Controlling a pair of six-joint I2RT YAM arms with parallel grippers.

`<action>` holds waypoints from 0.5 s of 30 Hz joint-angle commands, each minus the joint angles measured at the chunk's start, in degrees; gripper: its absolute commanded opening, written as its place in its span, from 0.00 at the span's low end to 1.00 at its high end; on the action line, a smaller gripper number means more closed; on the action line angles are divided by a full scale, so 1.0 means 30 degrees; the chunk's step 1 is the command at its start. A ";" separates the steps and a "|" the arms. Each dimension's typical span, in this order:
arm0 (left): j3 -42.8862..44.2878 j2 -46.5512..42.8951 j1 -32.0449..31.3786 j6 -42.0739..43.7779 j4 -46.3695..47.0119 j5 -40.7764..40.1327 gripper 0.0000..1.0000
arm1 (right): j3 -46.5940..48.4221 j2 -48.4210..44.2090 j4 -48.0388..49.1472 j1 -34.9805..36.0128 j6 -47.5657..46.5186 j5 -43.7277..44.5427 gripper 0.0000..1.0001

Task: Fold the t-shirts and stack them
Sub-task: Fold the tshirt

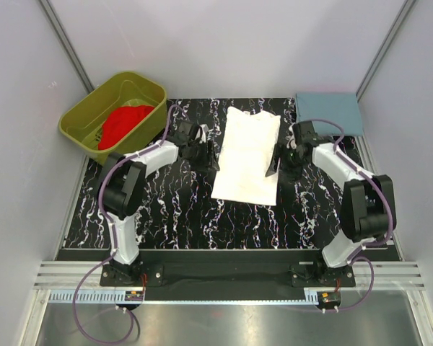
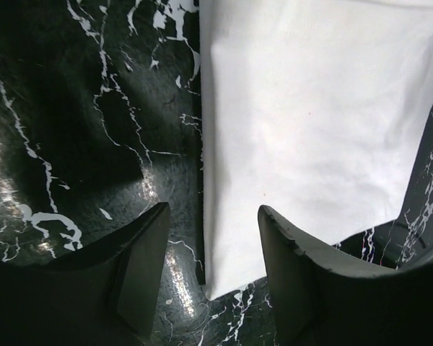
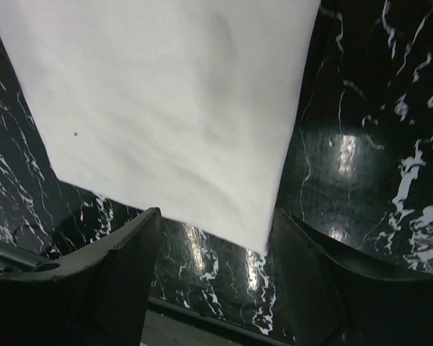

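A white t-shirt (image 1: 247, 155), folded into a long strip, lies flat on the black marbled table (image 1: 166, 209). My left gripper (image 1: 209, 158) is open and empty at the shirt's left edge. In the left wrist view the shirt (image 2: 310, 130) shows with its edge and one corner between my spread fingers (image 2: 141, 267), and the gripper (image 2: 213, 249) holds nothing. My right gripper (image 1: 273, 163) is open and empty at the shirt's right edge. The right wrist view shows the shirt (image 3: 166, 108) with a corner between the jaws of that gripper (image 3: 216, 249). A red t-shirt (image 1: 124, 122) lies crumpled in the tub.
An olive-green plastic tub (image 1: 148, 86) stands at the back left, partly off the table. A folded blue-grey cloth (image 1: 328, 113) lies at the back right corner. Grey walls enclose three sides. The arm bases stand at the near edge.
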 commanded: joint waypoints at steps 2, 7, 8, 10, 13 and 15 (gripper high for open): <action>-0.0723 -0.0108 -0.0120 -0.0410 0.2090 0.1759 0.53 | -0.2190 -0.1911 0.0521 -0.0072 0.0983 -0.1803 0.71; -0.1074 0.0304 -0.0208 -0.0441 0.1650 0.1379 0.30 | -0.4477 -0.2234 0.1252 -0.0072 0.1072 -0.1715 0.70; -0.1162 0.0246 -0.0208 -0.0528 0.1678 0.1379 0.22 | -0.4799 -0.2235 0.1487 -0.0072 0.1217 -0.1832 0.70; -0.1512 0.0100 -0.0208 -0.0616 0.1853 0.1379 0.05 | -0.5620 -0.2380 0.2129 -0.0072 0.1452 -0.2388 0.70; -0.1806 0.0011 -0.0208 -0.0850 0.1767 0.1233 0.00 | -0.6412 -0.2439 0.2542 -0.0072 0.1570 -0.2419 0.70; -0.2070 -0.0076 -0.0237 -0.1143 0.1679 0.0970 0.00 | -0.6939 -0.2527 0.2689 -0.0072 0.1599 -0.2419 0.70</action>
